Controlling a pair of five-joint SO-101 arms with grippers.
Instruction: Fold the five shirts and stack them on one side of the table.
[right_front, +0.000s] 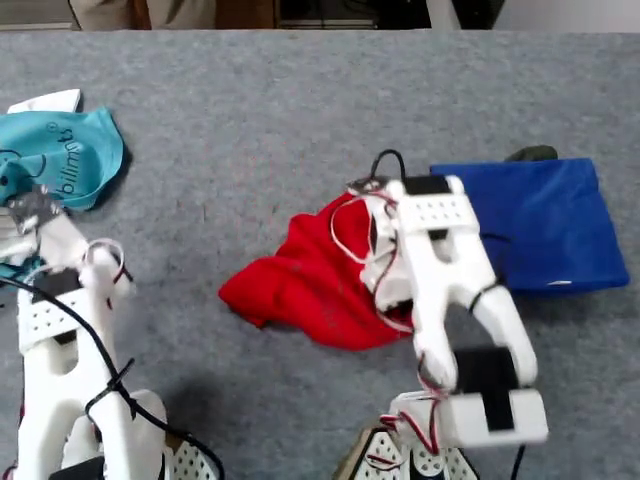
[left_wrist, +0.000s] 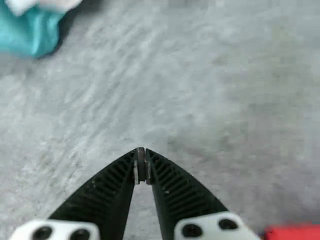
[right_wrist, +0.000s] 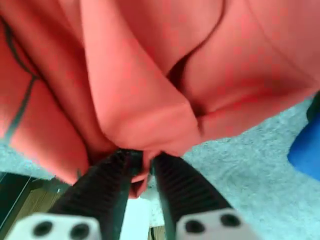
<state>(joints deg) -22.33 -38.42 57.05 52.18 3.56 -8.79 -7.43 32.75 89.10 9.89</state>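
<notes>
The red shirt (right_front: 310, 290) lies in a messy heap near the middle of the grey surface (right_front: 250, 120), a bit toward 5 o'clock in the high view; it is bunched up and not folded. The right arm (right_front: 450, 280) comes up from 6 o'clock and bends over the heap's 2 o'clock edge. In the right wrist view the right pincer (right_wrist: 142, 160) is starting to open around a fold of the red shirt (right_wrist: 150, 75). Its black ribbed fingers (right_wrist: 100, 185) have the red cloth between their tips, and more cloth hangs in big soft folds past them.

The blue shirt (right_front: 540, 225) lies at 3 o'clock from the red one; it is folded flat into a neat block. Its near corner is just beside the right arm, and I cannot tell if the two shirts touch, as the arm hides that spot. A small dark thing (right_front: 530, 153) peeks out at the blue shirt's 12 o'clock edge; I cannot tell what it is.

The teal shirt (right_front: 60, 160) sits at 10 o'clock on the surface, well apart from the red heap; it looks folded over and a bit rumpled. A bit of white cloth (right_front: 45, 100) touches its 12 o'clock side.

The left arm (right_front: 60, 330) stands at 8 o'clock, with its top end near the teal shirt. In the left wrist view the left pincer (left_wrist: 140, 165) is closed with nothing in it; its two black tips touch, and bare grey surface lies under them.
</notes>
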